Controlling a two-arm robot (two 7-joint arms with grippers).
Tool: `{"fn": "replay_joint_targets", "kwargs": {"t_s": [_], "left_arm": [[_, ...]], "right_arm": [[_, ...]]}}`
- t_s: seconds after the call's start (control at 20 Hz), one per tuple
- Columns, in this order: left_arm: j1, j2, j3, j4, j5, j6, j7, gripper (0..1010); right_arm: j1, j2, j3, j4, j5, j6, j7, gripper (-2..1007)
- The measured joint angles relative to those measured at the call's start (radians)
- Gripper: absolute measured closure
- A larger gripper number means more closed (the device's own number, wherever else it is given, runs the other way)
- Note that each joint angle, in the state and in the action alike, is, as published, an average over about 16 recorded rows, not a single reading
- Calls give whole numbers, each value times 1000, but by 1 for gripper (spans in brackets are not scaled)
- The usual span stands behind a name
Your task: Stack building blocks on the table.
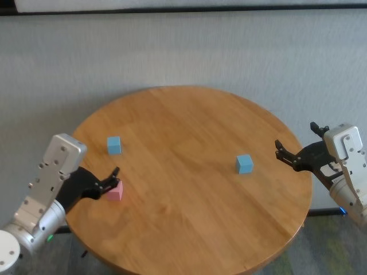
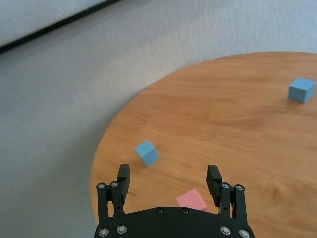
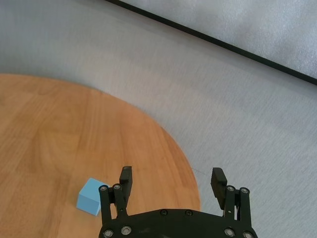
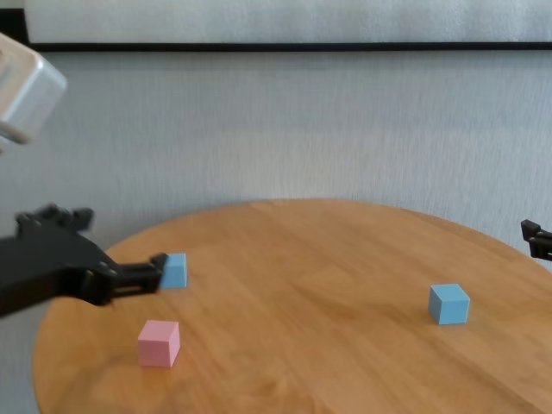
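Three cubes lie apart on the round wooden table (image 1: 189,126). A pale pink cube (image 1: 115,191) is near the left edge, a light blue cube (image 1: 114,145) behind it, and another light blue cube (image 1: 244,164) at the right. My left gripper (image 1: 114,177) is open and empty, well above the table and near the pink cube (image 2: 191,200). My right gripper (image 1: 293,140) is open and empty over the table's right edge, to the right of the right blue cube (image 3: 89,197).
Grey carpet surrounds the table, with a wall base strip (image 3: 213,42) behind. The table's round edge (image 1: 287,229) lies under both grippers. The wood between the cubes (image 4: 310,293) is bare.
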Motion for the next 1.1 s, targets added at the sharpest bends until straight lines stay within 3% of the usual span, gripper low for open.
{"fn": "replay_joint_targets", "kwargs": {"t_s": [0.45, 1.1], "left_arm": [[-15, -80, -5, 54, -41, 36, -33, 10], [-58, -156, -10, 142, -48, 86, -64, 10]], "right_arm": [[0, 0, 0, 0, 0, 0, 0, 0], [0, 0, 0, 0, 0, 0, 0, 0]]}}
